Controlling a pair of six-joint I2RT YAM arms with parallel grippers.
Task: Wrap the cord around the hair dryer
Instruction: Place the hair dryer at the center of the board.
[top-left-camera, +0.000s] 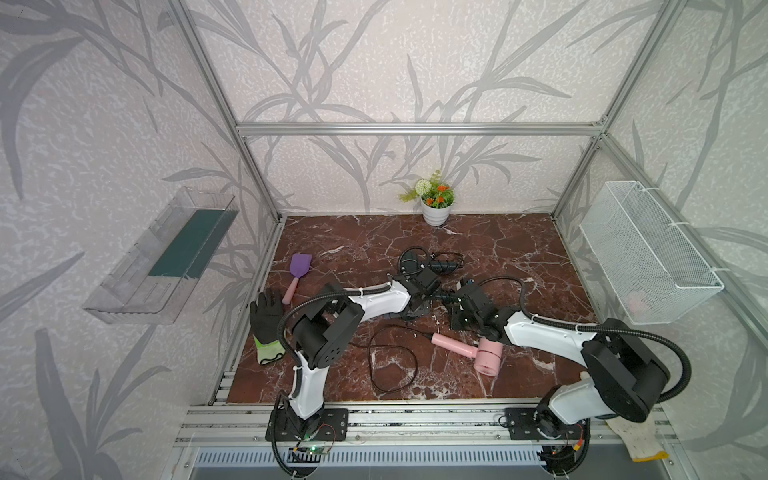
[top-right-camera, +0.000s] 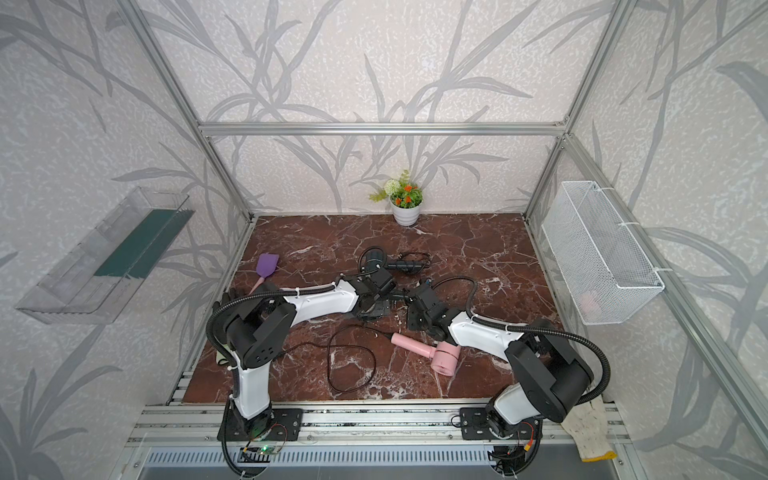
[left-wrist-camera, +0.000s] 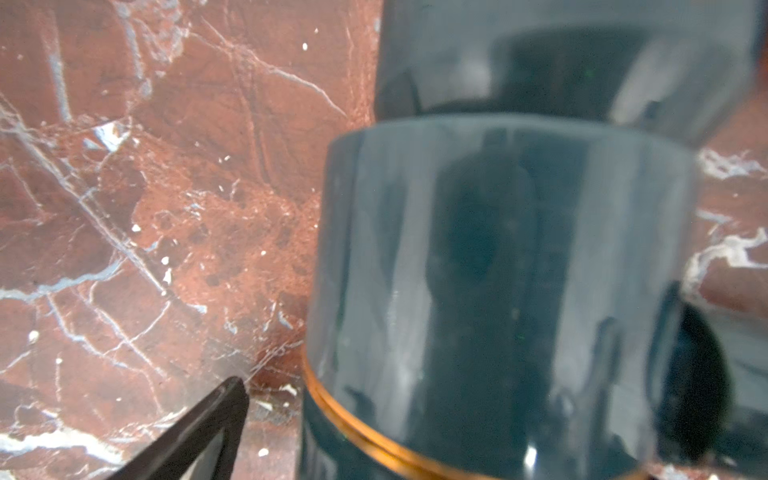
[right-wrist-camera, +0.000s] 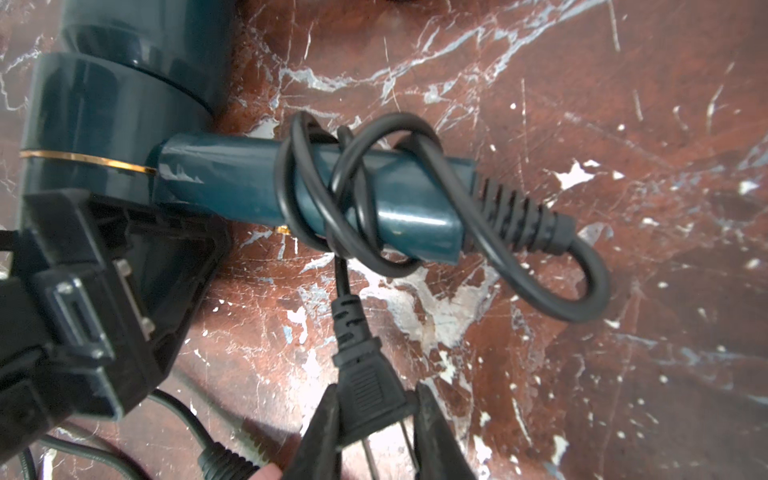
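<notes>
Right pincer around cord plug

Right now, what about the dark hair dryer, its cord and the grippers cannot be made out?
Left wrist view: dark hair dryer blurred, too close; left gripper's second finger only a dark smear.
Right wrist view: plug in right gripper, prong tips cut off by the picture edge.
Both top views: cord wraps too small to count.

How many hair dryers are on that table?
2. A dark teal hair dryer lies near the middle of the table, between the two arms' tips. A pink hair dryer lies nearer the front edge. None seems hidden.
</notes>
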